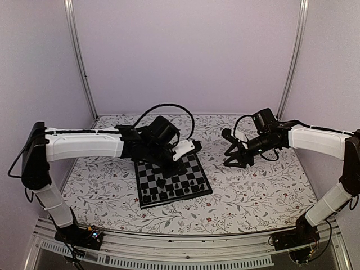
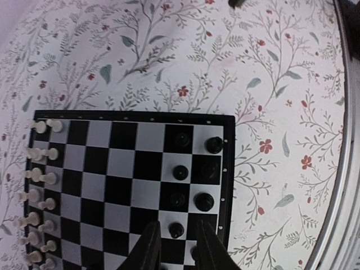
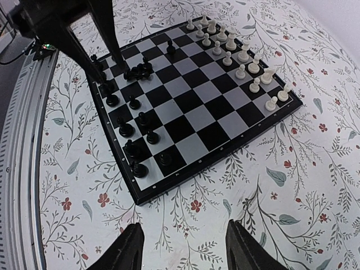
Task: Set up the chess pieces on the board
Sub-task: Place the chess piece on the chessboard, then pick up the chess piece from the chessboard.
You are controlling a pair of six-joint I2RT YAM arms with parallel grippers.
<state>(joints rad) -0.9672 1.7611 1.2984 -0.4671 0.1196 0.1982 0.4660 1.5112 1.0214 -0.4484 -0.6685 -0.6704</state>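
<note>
The board (image 1: 175, 201) lies mid-table. In the left wrist view white pieces (image 2: 37, 175) stand in two rows along the board's (image 2: 135, 115) left edge, and black pieces (image 2: 203, 201) stand on its right side. My left gripper (image 2: 178, 223) is open well above the board, with nothing between its fingers. It also shows in the top view (image 1: 169, 165). My right gripper (image 3: 184, 223) is open and empty above the tablecloth, right of the board (image 3: 225, 154); it also shows in the top view (image 1: 235, 160).
In the right wrist view a few black pieces (image 3: 139, 71) bunch together near the left arm's fingers, and one black piece (image 3: 170, 48) stands alone further in. White pieces (image 3: 242, 56) line the far side. A metal rail (image 1: 169, 247) runs along the table's near edge.
</note>
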